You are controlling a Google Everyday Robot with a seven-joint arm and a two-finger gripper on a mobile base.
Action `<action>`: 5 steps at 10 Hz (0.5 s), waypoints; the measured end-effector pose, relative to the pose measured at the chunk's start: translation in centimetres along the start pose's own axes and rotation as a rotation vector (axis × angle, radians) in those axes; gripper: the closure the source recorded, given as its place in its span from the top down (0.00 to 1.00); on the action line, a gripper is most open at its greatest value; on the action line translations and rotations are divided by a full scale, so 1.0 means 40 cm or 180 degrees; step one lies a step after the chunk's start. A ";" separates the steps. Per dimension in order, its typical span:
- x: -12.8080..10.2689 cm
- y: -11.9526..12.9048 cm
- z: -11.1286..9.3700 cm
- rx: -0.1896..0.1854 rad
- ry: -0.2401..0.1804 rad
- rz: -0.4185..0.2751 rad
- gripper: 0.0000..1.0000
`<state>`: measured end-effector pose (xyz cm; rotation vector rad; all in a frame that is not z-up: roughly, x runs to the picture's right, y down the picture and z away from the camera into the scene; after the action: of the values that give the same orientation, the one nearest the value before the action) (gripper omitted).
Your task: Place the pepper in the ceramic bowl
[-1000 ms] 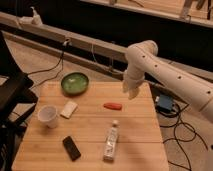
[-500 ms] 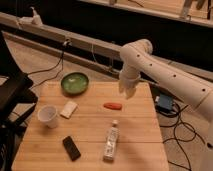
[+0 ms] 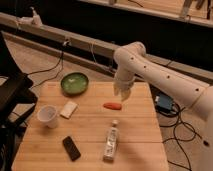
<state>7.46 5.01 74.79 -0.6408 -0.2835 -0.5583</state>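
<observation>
The task is hardly begun. The pepper (image 3: 112, 105) lies on the table (image 3: 135, 142), right of the ceramic bowl (image 3: 74, 91) and well apart from it, not yet grasped. The gripper (image 3: 122, 95) hangs farther right of the bowl, well above the pepper; it is partly open; whether it is still opening, I cannot tell. Grasping, carrying and placing all remain.

No text, brand, number or sign can be read anywhere here. The bottle (image 3: 111, 142) lying on the table (image 3: 142, 132) carries a pale label, but its print cannot be made out. The gripper (image 3: 123, 96) hangs well above the pepper's (image 3: 112, 105) right end, and no marking on it is legible either.
</observation>
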 end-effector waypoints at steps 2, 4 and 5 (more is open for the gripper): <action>0.029 -0.016 -0.003 0.0117 0.0067 0.0041 0.80; 0.087 -0.023 0.020 0.0329 0.0012 0.0264 0.80; 0.106 -0.030 0.042 0.0429 -0.0068 0.0446 0.80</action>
<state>10.11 3.57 78.43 -0.5317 -0.2914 -0.3947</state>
